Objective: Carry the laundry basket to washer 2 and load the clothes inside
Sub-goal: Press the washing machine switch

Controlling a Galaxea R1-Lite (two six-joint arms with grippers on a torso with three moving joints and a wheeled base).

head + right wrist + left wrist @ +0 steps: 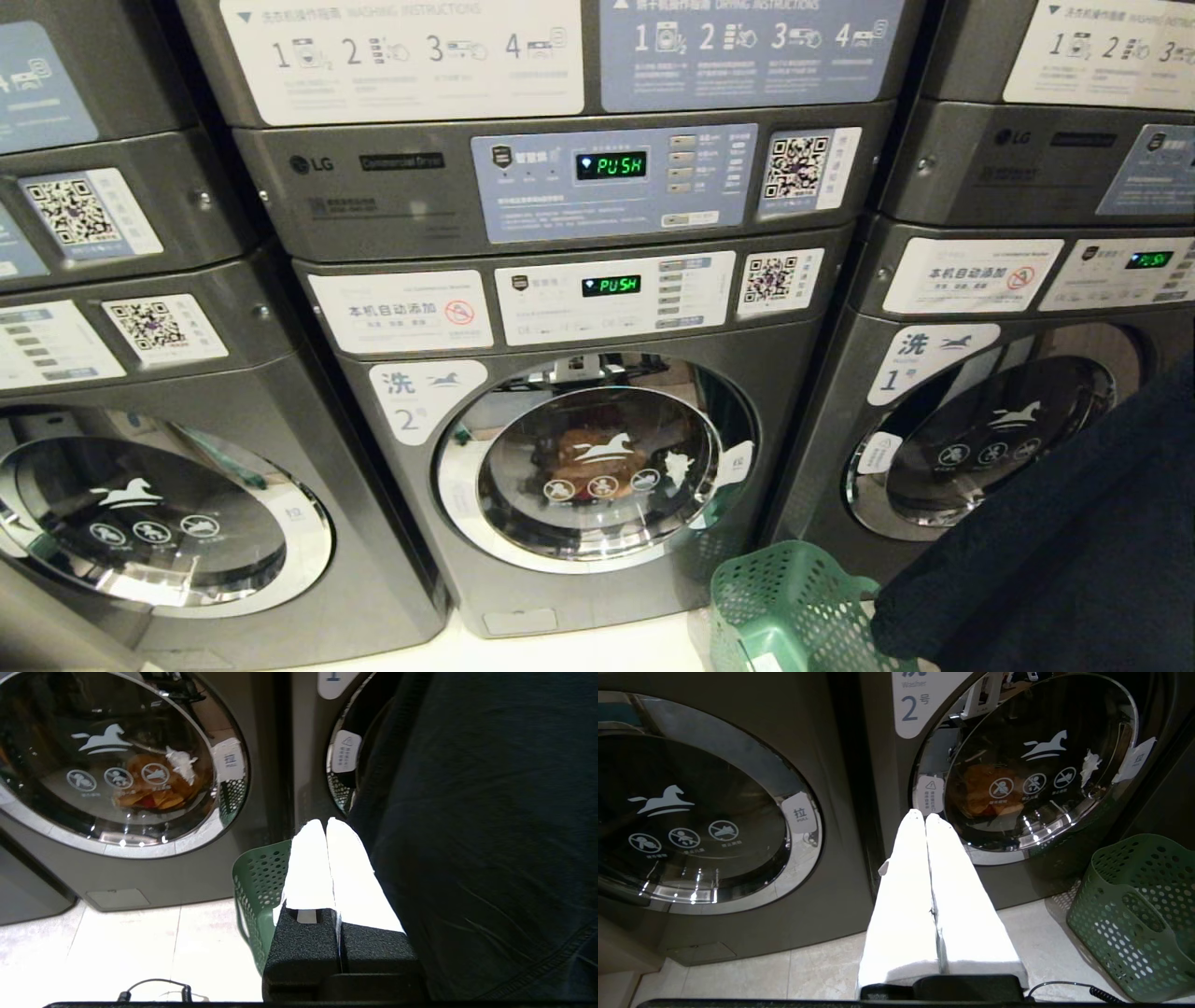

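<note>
Washer 2: we face the dark grey front-load LG washing machine (597,457) with the white label bearing a blue numeral 2; its round chrome-rimmed glass door (597,467) is closed.
Clothes: we see a small bundle of garments (159,784) behind that glass, inside the drum, yellow-orange fabric with a bit of red under it; a torn white sticker remnant is on the outside of the pane near the door's pull tab.
Laundry basket: the green plastic basket with round perforations (789,607) stands on the pale tiled floor (822,970), just to the right of washer 2's door and in front of the gap towards the grey machine labelled 1 (980,439). We see no clothes in it.
Left gripper: our left gripper (924,815) hangs low in front of the machines, between the unnumbered grey washer (705,821) and washer 2, its white fingers (906,891) pressed together on nothing.
Right gripper: our right gripper (325,822) is over the basket's near wall, its white fingers (350,877) likewise pressed together and empty.
Person: a figure in dark blue-black fabric (1074,551) stands at our right, just beside the right gripper and partly covering machine 1's door.
</note>
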